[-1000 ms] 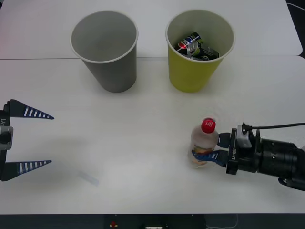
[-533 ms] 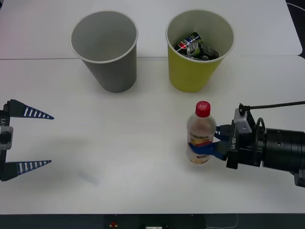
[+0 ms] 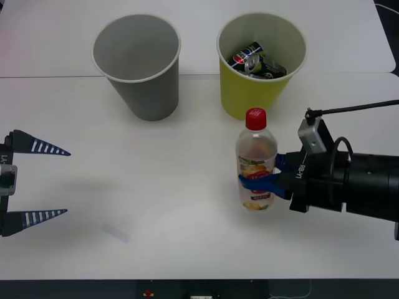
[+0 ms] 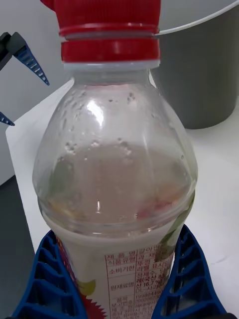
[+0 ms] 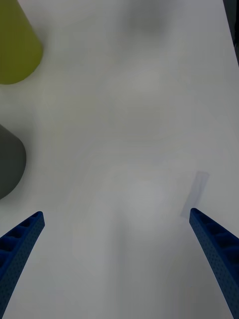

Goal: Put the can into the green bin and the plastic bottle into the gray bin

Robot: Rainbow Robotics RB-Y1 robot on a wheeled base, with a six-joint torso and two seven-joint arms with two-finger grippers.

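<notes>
The clear plastic bottle [image 3: 256,162] with a red cap stands upright, lifted above the table, and my right gripper [image 3: 260,184] is shut on its labelled lower body. Up close, the bottle [image 4: 117,169] sits between the blue fingers [image 4: 52,279]. The gray bin [image 3: 138,65] stands at the back left, with nothing inside. Beside it, the green bin [image 3: 259,68] holds crushed cans [image 3: 255,61]. My left gripper [image 3: 37,182] hangs open at the table's left edge, far from everything. Its wrist view shows the green bin [image 5: 15,42] and the gray bin [image 5: 9,162] at one side.
A small strip of clear tape [image 3: 116,232] lies on the white table [image 3: 168,187] near the front left, also in the tape [image 5: 195,194] left wrist view. A seam runs across the table behind the bins.
My right gripper has raised the bottle off the table and carried it slightly left and toward the bins. The left arm has stayed still.
</notes>
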